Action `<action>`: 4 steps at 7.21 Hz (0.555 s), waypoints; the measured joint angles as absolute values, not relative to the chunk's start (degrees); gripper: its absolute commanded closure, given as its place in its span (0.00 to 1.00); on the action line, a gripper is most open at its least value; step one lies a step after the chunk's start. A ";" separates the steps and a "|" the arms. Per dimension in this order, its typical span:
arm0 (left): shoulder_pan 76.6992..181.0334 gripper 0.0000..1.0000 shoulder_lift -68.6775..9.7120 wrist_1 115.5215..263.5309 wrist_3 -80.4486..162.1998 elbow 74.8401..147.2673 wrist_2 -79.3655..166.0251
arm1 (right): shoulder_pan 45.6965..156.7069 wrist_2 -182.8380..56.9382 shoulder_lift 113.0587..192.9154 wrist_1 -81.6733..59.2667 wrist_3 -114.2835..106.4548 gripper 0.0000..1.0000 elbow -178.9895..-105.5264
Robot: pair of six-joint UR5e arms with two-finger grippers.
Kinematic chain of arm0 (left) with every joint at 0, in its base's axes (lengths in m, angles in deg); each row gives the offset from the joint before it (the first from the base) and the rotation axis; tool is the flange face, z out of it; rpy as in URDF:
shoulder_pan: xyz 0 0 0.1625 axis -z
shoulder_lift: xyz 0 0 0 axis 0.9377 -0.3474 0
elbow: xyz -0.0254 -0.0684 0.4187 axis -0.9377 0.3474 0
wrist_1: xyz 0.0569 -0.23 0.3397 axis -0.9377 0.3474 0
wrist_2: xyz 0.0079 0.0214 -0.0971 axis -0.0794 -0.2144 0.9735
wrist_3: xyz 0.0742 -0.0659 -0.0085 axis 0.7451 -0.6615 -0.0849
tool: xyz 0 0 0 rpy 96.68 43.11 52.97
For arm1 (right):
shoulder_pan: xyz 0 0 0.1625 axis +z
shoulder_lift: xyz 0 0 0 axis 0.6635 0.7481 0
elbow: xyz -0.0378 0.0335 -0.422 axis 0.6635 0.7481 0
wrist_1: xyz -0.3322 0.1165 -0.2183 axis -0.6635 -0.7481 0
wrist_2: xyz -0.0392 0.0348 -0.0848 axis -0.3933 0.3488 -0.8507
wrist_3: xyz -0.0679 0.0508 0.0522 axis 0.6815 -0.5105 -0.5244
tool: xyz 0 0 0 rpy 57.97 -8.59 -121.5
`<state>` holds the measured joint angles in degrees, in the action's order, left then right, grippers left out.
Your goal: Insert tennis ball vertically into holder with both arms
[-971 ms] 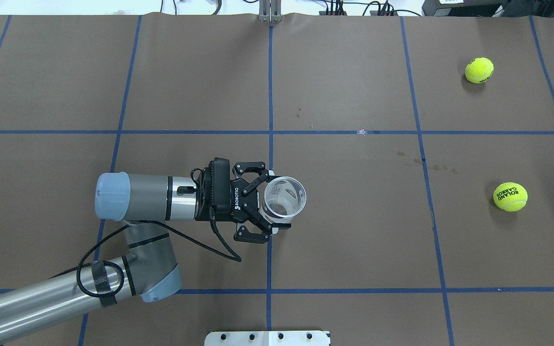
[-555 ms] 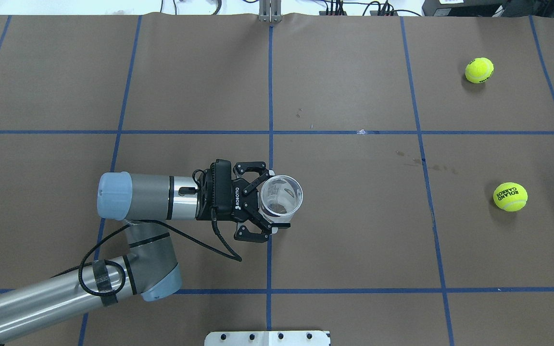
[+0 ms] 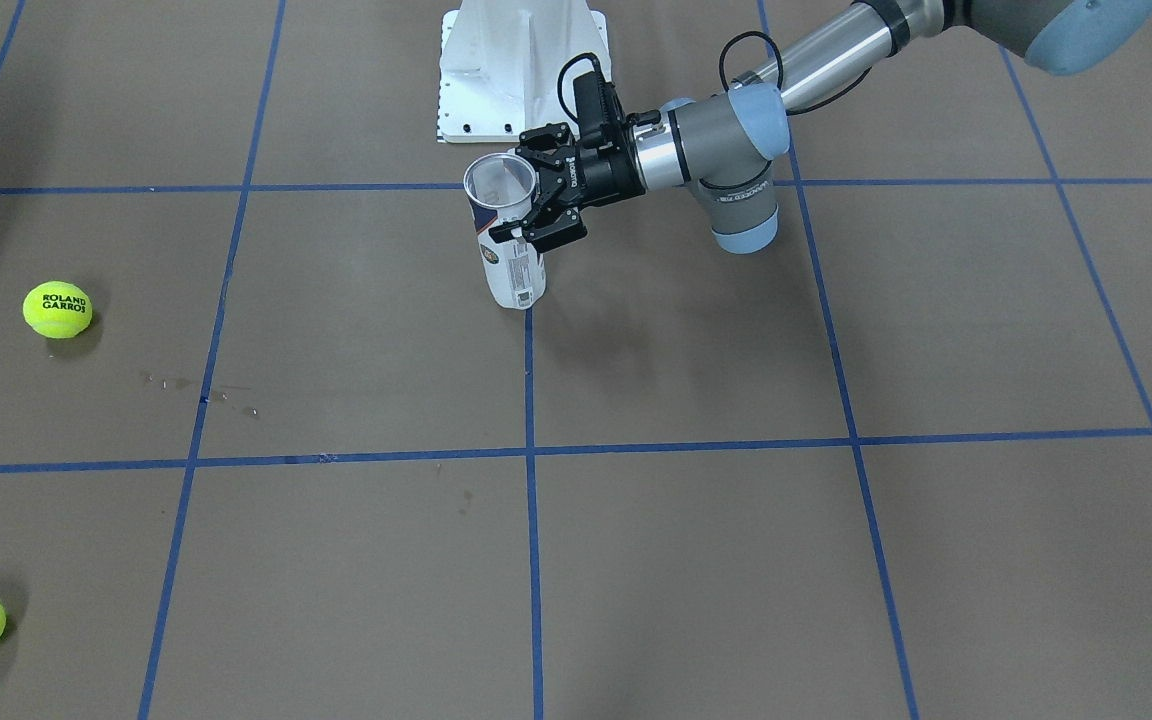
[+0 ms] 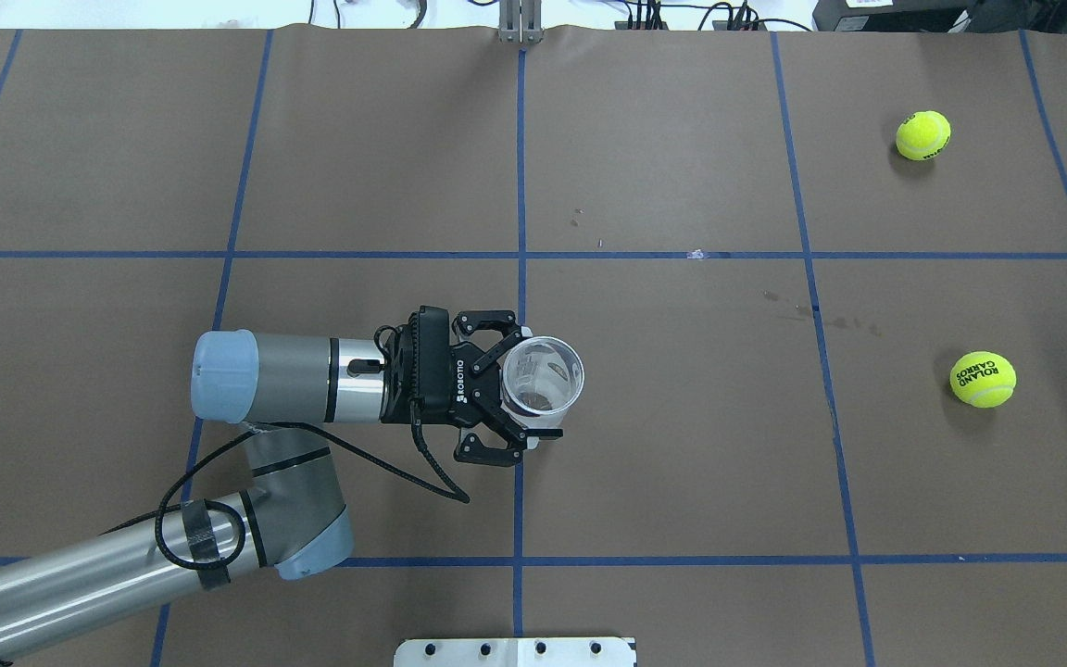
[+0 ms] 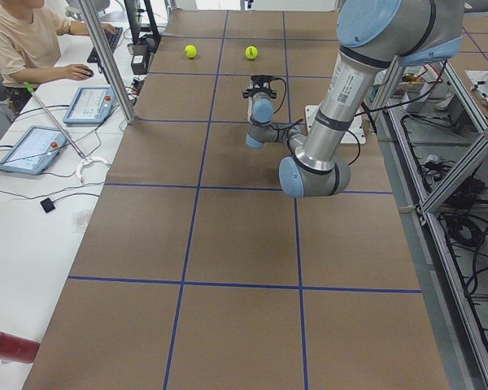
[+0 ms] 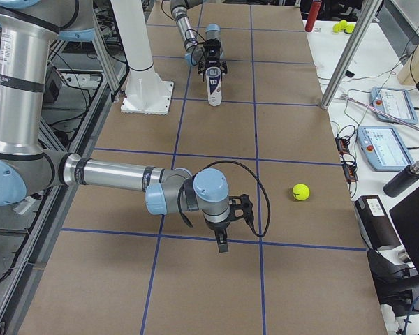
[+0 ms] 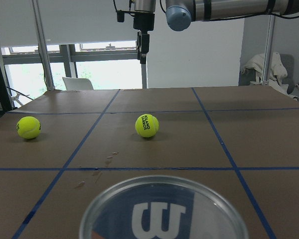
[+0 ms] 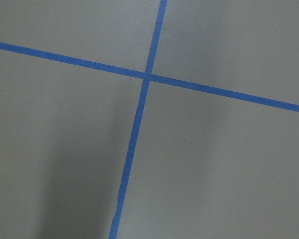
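In the overhead view the left gripper [image 4: 508, 387] sits just left of the frame's centre, its black fingers [image 4: 487, 326] open on either side of the holder [image 4: 543, 375], which stands upright on the brown table [image 4: 682, 445] with its open mouth facing up. The front-facing view shows the same position in the upper middle of the frame: the gripper meets the holder [image 3: 508, 240] near its rim, and the can's labelled lower half reaches down to the table beside a blue tape line [image 3: 532, 500]. Two tennis balls [image 4: 983, 378] [image 4: 923, 135] lie well apart from the holder at the overhead frame's right side. The right gripper [image 6: 222, 236] appears in the right side view, pointing down over the table at lower centre; whether its jaws are apart or together cannot be told.
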<state>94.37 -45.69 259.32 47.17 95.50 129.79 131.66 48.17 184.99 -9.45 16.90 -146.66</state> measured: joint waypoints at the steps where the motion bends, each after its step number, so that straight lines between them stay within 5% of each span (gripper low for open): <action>1: 94.43 0.02 -45.72 259.31 47.17 95.50 129.81 | 131.66 50.58 184.96 -9.33 16.92 0.00 -146.79; 4: 94.68 0.02 -45.75 259.37 47.19 95.49 129.81 | 131.55 52.26 185.38 -9.16 6.23 0.01 -149.81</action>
